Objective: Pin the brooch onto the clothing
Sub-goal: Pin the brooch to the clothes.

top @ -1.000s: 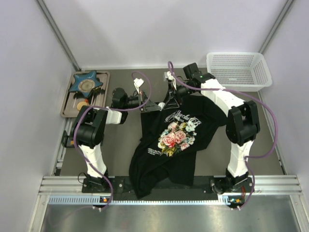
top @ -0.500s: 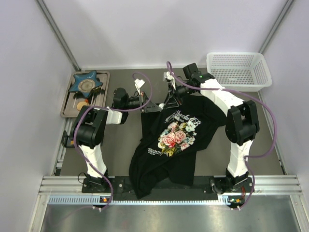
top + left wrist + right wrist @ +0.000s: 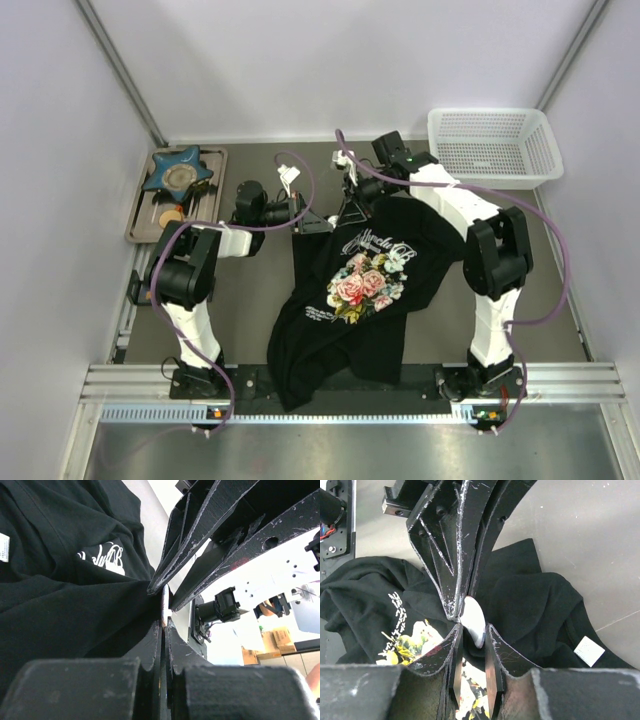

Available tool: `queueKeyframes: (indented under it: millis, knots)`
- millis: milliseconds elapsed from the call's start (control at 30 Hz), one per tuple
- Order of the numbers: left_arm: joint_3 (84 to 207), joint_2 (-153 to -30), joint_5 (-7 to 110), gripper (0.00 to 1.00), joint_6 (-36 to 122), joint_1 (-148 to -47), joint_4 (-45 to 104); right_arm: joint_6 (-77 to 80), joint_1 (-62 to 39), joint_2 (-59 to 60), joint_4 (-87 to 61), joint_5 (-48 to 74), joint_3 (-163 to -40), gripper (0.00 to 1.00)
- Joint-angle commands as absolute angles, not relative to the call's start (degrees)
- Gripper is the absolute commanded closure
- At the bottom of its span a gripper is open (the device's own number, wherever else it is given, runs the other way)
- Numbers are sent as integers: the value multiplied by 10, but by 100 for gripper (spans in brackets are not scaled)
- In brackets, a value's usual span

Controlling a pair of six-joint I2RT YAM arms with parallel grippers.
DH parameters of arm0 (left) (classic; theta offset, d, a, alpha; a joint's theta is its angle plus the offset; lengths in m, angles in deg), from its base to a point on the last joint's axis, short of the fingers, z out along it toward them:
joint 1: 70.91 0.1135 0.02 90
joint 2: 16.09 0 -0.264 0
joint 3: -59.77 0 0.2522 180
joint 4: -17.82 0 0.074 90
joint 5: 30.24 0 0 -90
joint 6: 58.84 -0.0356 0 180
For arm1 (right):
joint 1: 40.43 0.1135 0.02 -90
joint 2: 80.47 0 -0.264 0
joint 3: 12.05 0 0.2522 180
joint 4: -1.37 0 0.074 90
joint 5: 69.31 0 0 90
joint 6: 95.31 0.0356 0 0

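Observation:
The black T-shirt (image 3: 345,335) with the rose print lies crumpled at the table's middle; it also shows in the left wrist view (image 3: 60,605) and the right wrist view (image 3: 535,600). Both grippers meet at its far collar edge. My left gripper (image 3: 322,222) (image 3: 164,624) is shut on the brooch (image 3: 164,605), seen edge-on as a thin pale sliver. In the right wrist view the brooch (image 3: 472,619) is a pale round disc. My right gripper (image 3: 352,206) (image 3: 472,632) is slightly open, its fingertips on either side of the disc's lower part, right over the cloth.
A white mesh basket (image 3: 495,145) stands at the back right. A grey tray (image 3: 216,180) at the back left holds a blue star-shaped dish (image 3: 178,172). The shirt's white label (image 3: 589,650) shows in the right wrist view.
My right arm has shifted slightly left toward the left gripper. The left arm and the shirt stay about where they were.

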State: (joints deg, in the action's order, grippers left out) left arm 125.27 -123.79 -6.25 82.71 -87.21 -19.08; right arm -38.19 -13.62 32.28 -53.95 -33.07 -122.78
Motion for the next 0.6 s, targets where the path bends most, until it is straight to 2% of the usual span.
queueKeyframes:
  millis: [0, 167, 567]
  knots:
    - [1266, -1201, -49, 100, 816, -876, -204, -352, -121, 338, -525, -306, -1261, 82]
    - [1266, -1200, -47, 100, 818, -879, -205, -347, -117, 340, -514, -298, -1260, 78]
    - [1268, -1198, -47, 100, 823, -880, -209, -318, -102, 334, -480, -224, -1248, 76]
